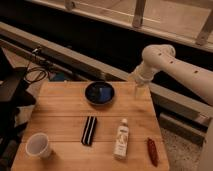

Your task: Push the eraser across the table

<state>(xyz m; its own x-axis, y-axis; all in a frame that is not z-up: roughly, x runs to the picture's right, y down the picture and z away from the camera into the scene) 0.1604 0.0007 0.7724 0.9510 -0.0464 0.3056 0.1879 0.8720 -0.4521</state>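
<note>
The eraser (89, 130), a small flat black block with a pale stripe down its middle, lies on the light-brown wooden table (60, 107) a little below its centre. My white arm comes in from the right, and the gripper (139, 90) hangs above the table's far right corner, well away from the eraser, up and to its right.
A round black bowl (99, 93) sits at the far middle of the table. A white bottle (121, 138) lies to the right of the eraser. A dark red oblong thing (152, 151) lies near the right edge. A white cup (39, 145) stands front left.
</note>
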